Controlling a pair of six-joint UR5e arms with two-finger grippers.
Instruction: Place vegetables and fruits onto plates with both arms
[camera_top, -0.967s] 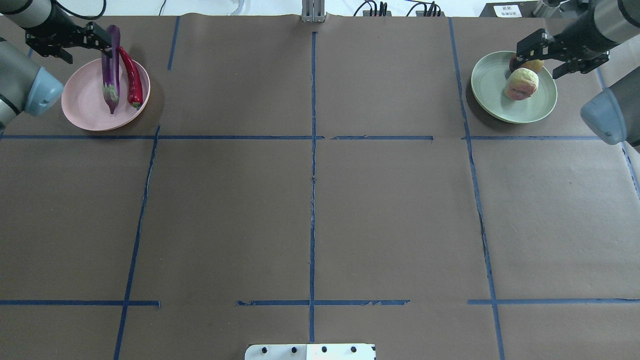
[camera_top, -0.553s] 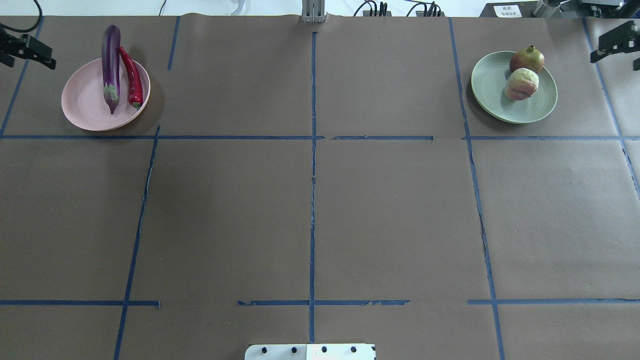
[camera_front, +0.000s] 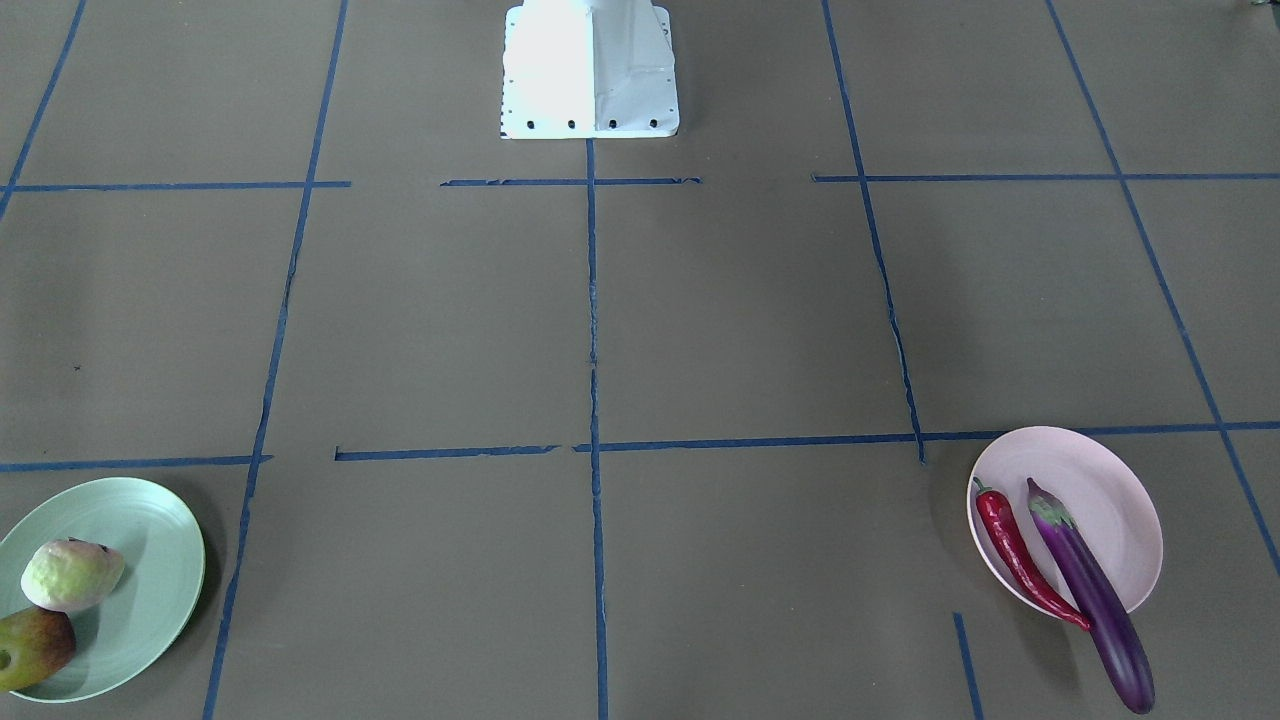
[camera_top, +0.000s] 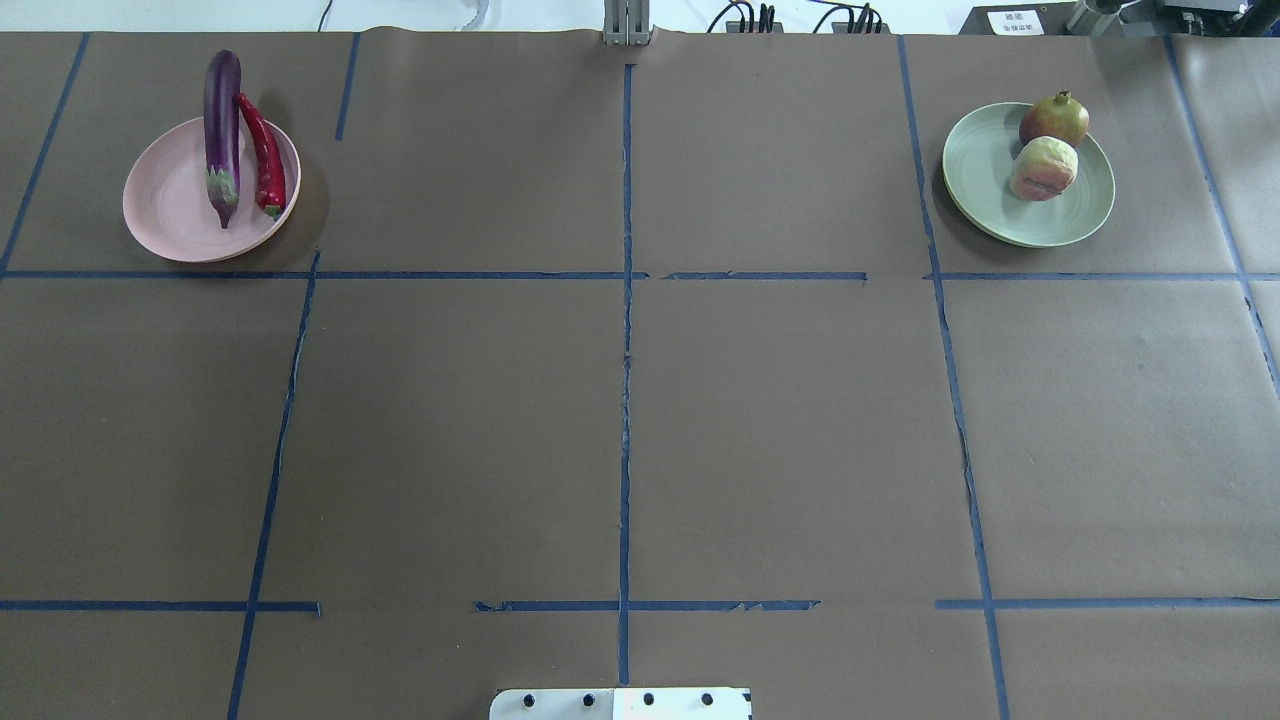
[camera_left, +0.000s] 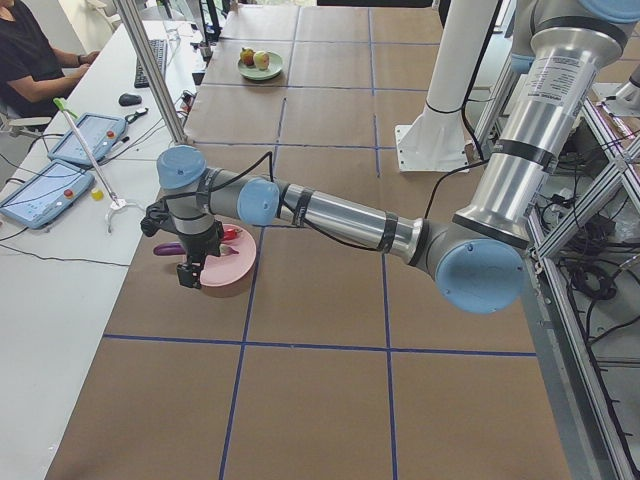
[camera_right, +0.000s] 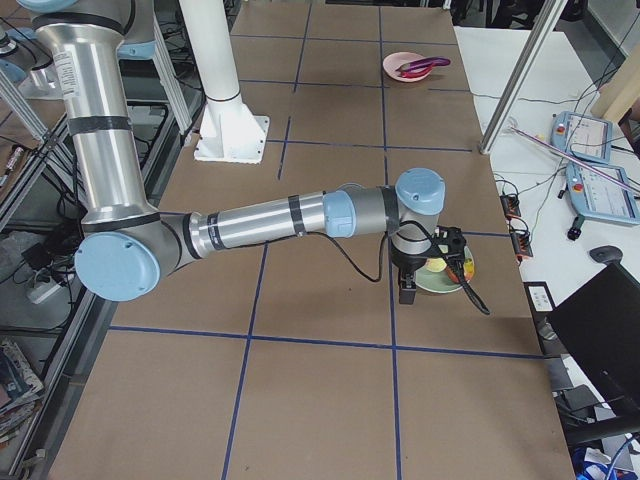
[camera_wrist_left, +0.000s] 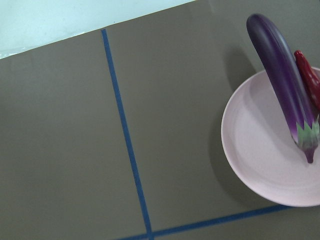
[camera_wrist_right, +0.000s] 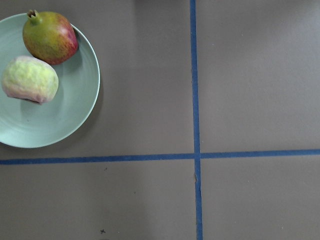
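Placement seems complete, vegetables (camera_top: 222, 120) on pink plate (camera_top: 170, 205) and fruits (camera_top: 1043, 168) on green plate (camera_top: 985, 170); left gripper (camera_left: 188, 265) and right gripper (camera_right: 406, 288) need only retreat, fingers of both are open.

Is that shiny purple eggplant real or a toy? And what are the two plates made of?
The eggplant looks like a plastic toy, though it might be real: its skin is very smooth and glossy. The pink plate and the green plate look like matte plastic, maybe ceramic: plain pastel colour, dull soft sheen, thin rims.
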